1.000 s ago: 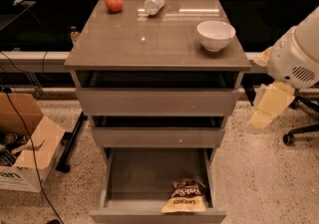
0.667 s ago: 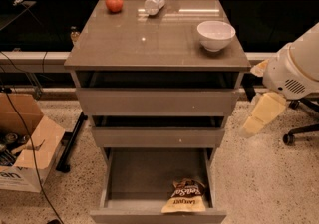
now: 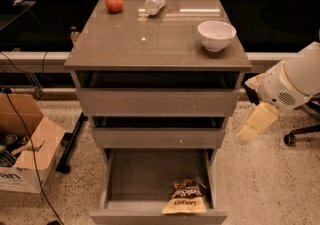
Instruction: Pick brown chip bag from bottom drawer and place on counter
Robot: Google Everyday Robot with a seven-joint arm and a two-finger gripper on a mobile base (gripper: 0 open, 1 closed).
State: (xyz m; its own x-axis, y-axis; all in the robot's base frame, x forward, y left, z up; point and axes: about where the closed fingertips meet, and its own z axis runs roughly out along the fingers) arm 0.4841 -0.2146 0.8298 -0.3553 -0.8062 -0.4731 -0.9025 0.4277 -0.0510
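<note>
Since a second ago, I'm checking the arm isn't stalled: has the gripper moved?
Yes. The gripper, right of the middle drawer, has dropped lower and slightly leftward toward it.

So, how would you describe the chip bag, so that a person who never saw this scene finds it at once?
Find the grey-brown cabinet with three drawers; its bottom drawer is pulled open. The chip bag lies at that drawer's front right, the only thing inside, dark brown on top and pale yellow below. The gripper hangs right of the cabinet, apart from the bag.
</note>
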